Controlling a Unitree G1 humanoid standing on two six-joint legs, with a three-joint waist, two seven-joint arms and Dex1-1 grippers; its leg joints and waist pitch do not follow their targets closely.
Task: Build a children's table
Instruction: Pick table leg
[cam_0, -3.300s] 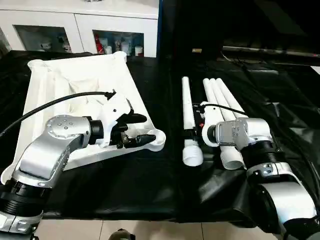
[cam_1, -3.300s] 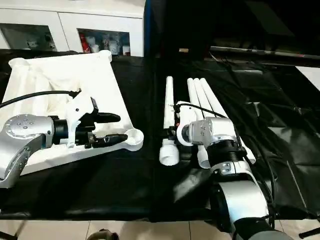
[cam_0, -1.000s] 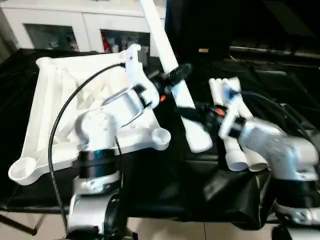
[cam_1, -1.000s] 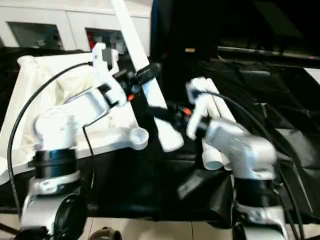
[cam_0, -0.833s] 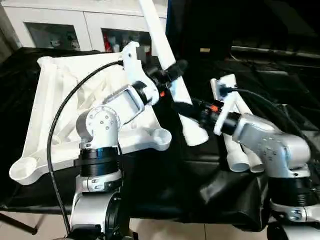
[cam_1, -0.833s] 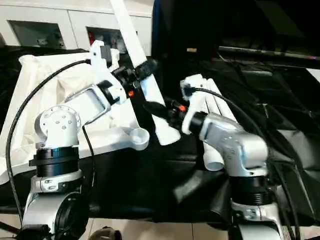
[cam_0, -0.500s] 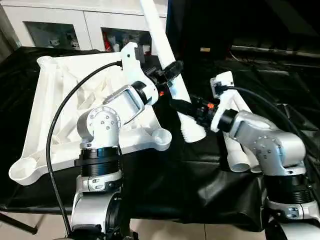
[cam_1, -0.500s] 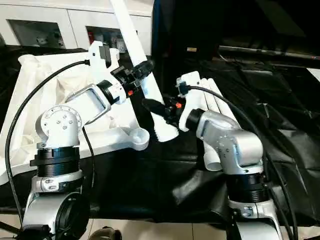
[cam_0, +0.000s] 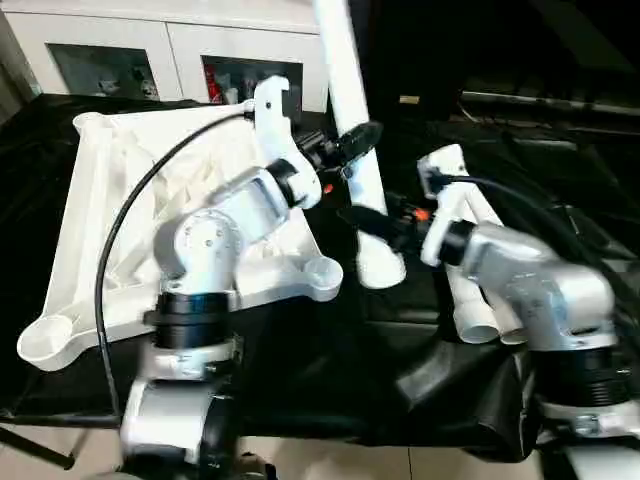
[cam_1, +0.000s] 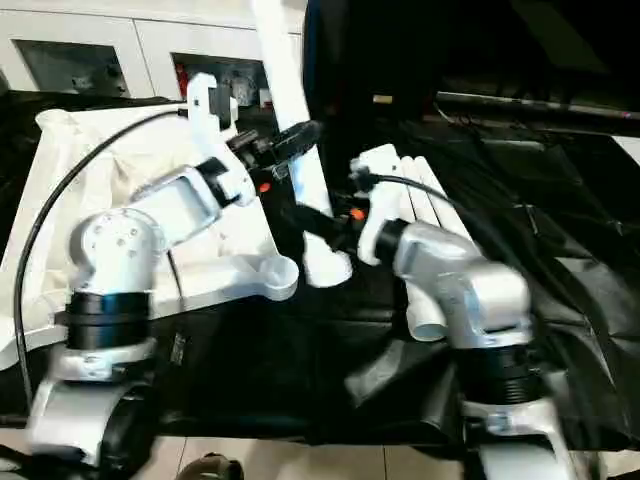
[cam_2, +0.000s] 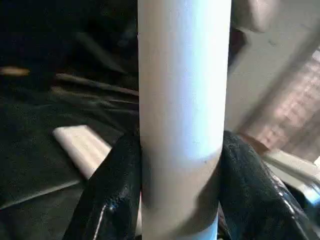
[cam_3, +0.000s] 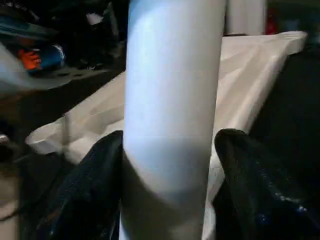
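The children's table tabletop (cam_0: 92, 180) lies underside up on the left, with a round corner socket (cam_0: 322, 277) nearest the arms. One white leg (cam_0: 338, 60) stands almost upright, its wide lower end (cam_0: 381, 268) just right of that socket. My left gripper (cam_0: 345, 148) is shut on the leg's middle, and both black fingers (cam_2: 115, 185) press its sides. My right gripper (cam_0: 373, 222) sits lower on the same leg, with its fingers (cam_3: 95, 185) closed on either side. The other legs (cam_0: 470, 300) lie together on the right.
A black cloth covers the work table (cam_0: 300, 380), rumpled at the front right. A white cabinet with glass doors (cam_0: 130, 60) stands behind. My left arm's black cable (cam_0: 110, 260) loops over the tabletop. The table's front edge runs close below both arms.
The leg, lifted off the cloth earlier, has swung from leaning left to nearly upright. My left gripper closed on it within the last second. My right gripper's fingers are closed on it too.
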